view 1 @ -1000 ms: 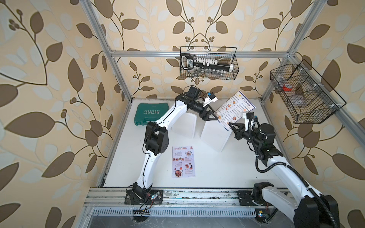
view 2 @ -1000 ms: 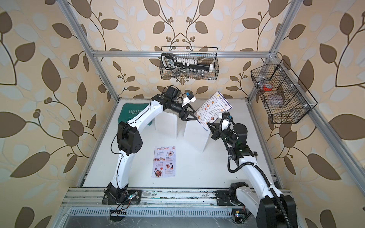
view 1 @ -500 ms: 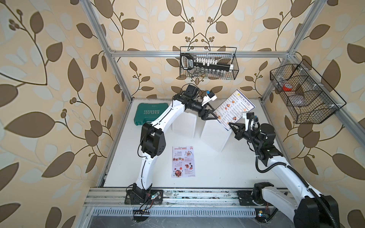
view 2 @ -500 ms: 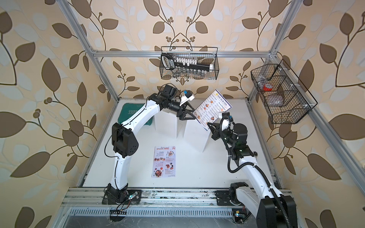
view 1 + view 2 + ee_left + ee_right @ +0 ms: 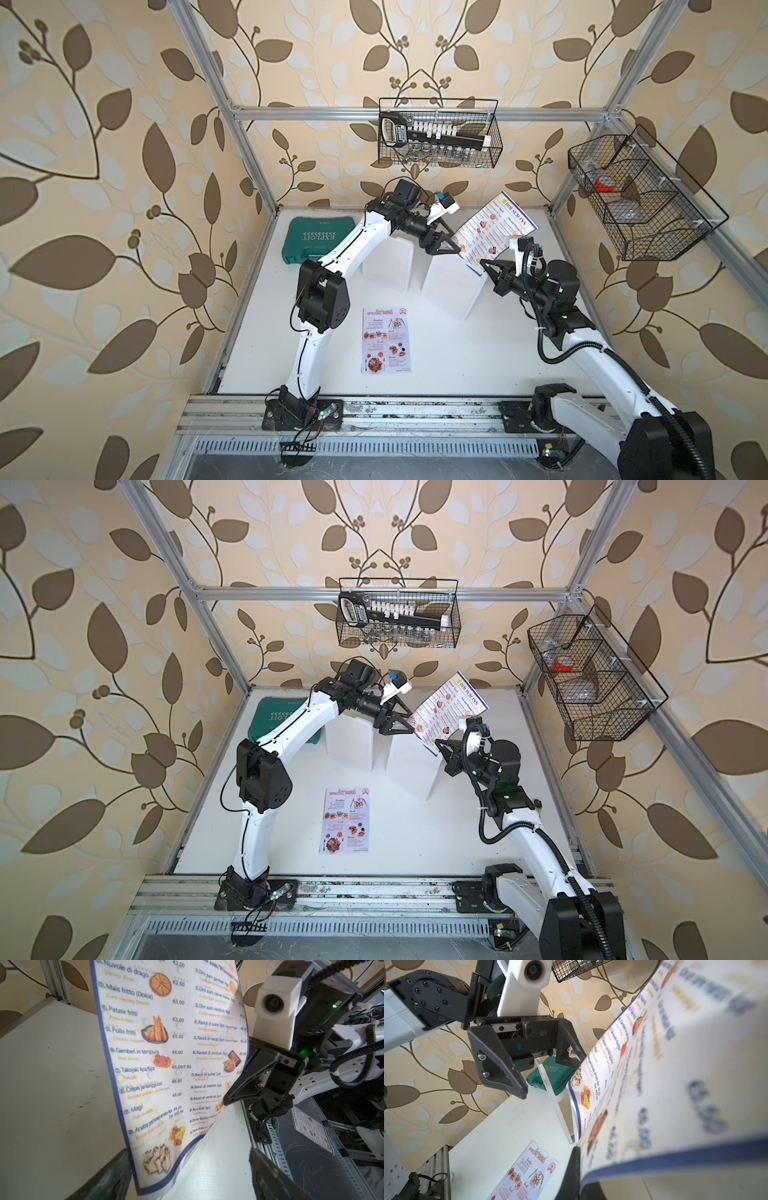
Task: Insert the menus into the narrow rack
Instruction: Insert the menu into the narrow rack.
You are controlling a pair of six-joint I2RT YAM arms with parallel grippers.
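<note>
My right gripper [image 5: 482, 262] [image 5: 578, 1178] is shut on the lower edge of the navy-bordered Dim Sum Inn menu [image 5: 492, 232] [image 5: 166, 1053], which stands tilted above the right of the two white upright panels of the narrow rack [image 5: 453, 286] [image 5: 409, 766]. The left gripper [image 5: 445, 249] [image 5: 187, 1180] is open at the menu's left edge. In the left wrist view the sheet's lower corner lies between the open fingers. The white-pink Special Menu [image 5: 387, 340] [image 5: 527, 1172] lies flat on the table in front of the rack.
A green tool case [image 5: 318, 241] lies at the back left. A wire basket [image 5: 438, 133] hangs on the back wall and another wire basket [image 5: 640, 199] on the right wall. The aluminium rail [image 5: 374, 411] with both arm bases runs along the front.
The left arm's elbow has swung a little to the left, and its open gripper has stayed at the menu's edge. The right gripper still holds the Dim Sum Inn menu, almost unmoved.
</note>
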